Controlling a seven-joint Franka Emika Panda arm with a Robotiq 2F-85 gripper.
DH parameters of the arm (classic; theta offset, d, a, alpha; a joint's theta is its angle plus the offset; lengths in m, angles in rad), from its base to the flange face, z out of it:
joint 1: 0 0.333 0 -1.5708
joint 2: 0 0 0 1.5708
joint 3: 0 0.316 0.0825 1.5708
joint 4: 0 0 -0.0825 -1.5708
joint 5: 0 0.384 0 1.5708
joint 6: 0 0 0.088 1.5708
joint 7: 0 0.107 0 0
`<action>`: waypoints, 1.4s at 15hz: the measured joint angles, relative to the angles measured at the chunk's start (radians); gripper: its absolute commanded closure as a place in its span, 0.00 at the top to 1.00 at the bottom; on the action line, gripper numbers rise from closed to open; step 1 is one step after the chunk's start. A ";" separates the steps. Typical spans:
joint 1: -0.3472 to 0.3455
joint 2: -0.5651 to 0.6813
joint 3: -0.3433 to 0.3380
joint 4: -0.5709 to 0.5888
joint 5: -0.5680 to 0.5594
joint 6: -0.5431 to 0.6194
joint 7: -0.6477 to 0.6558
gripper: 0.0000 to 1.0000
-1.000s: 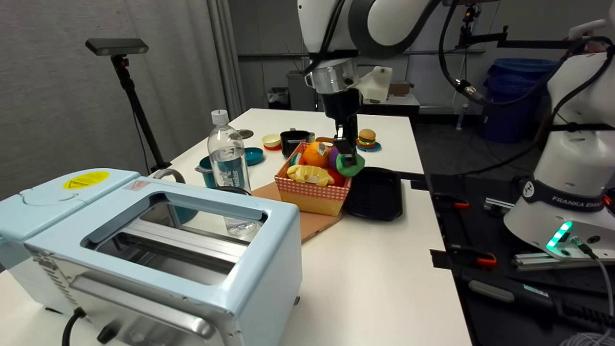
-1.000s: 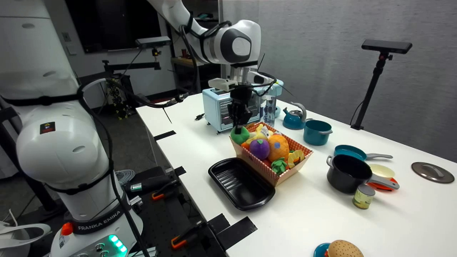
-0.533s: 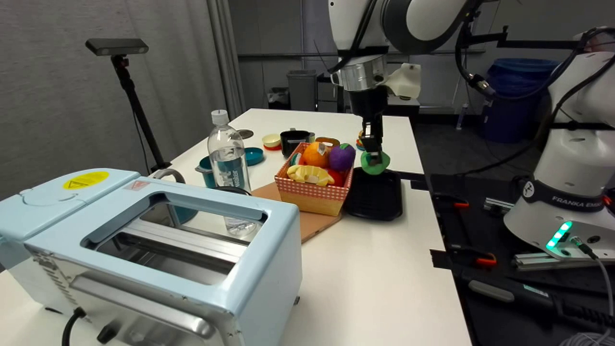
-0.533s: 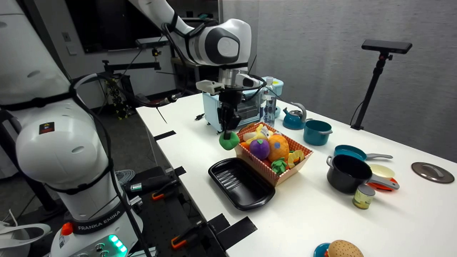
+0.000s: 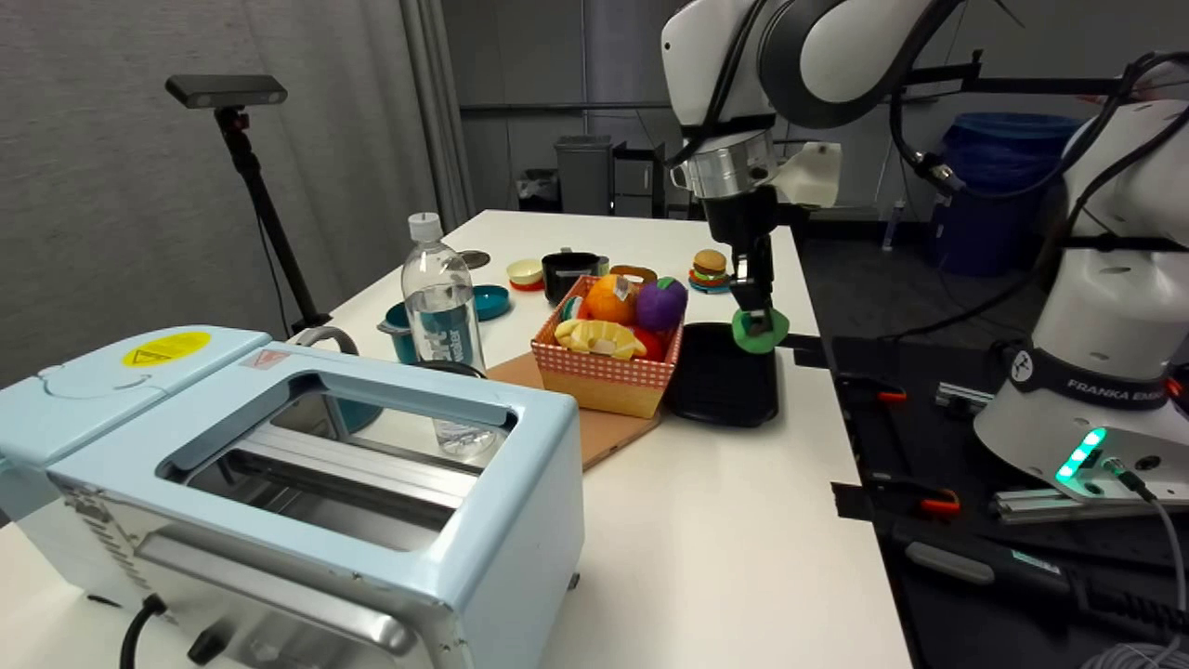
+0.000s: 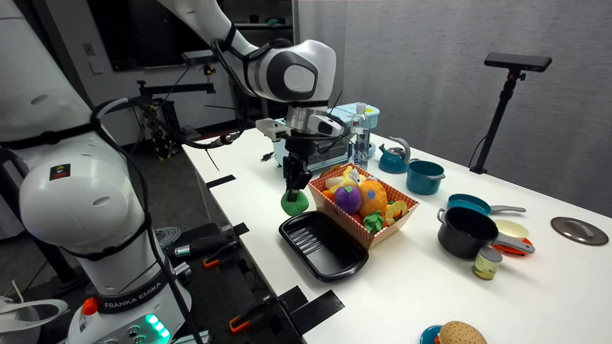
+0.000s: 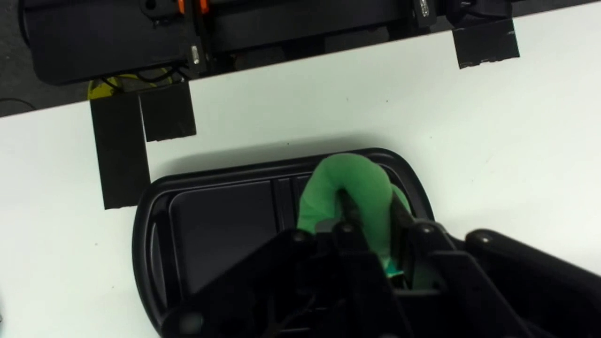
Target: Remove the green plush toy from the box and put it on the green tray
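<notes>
The green plush toy (image 5: 755, 345) is squeezed between the fingers of my gripper (image 5: 759, 321), clear of the box. It also shows in an exterior view (image 6: 295, 207), held by the gripper (image 6: 292, 194). In the wrist view the fingers pinch a fold of the toy (image 7: 353, 172), and it overlaps one end of the very dark tray (image 7: 220, 225). The tray (image 6: 330, 253) lies on the table right beside the box (image 6: 335, 217), which has a red checked rim. The toy appears above the tray's toaster-side end; its exact height is unclear. The toy's underside is hidden in the wrist view.
The box holds several other soft toys, with a purple one (image 6: 347, 199) near the tray. A pale blue toaster (image 5: 520, 483), a bottle (image 5: 444, 311) and a black pot (image 6: 466, 234) stand on the table. The table's edge with dark tape (image 7: 122, 155) runs beside the tray.
The gripper has carried the green toy out from the box's corner, past the rim and sideways to the tray's end. It is now lower. Box and tray have not moved.
</notes>
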State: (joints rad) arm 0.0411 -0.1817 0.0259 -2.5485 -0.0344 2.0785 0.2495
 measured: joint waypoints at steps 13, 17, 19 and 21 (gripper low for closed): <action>0.000 0.006 0.016 -0.036 0.004 -0.001 0.000 1.00; 0.000 0.021 0.016 -0.037 0.011 -0.001 -0.012 1.00; 0.000 0.026 0.016 -0.037 0.022 -0.001 -0.025 1.00; 0.000 0.027 0.016 -0.037 0.023 -0.001 -0.027 1.00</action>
State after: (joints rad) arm 0.0411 -0.1547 0.0415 -2.5858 -0.0111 2.0777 0.2225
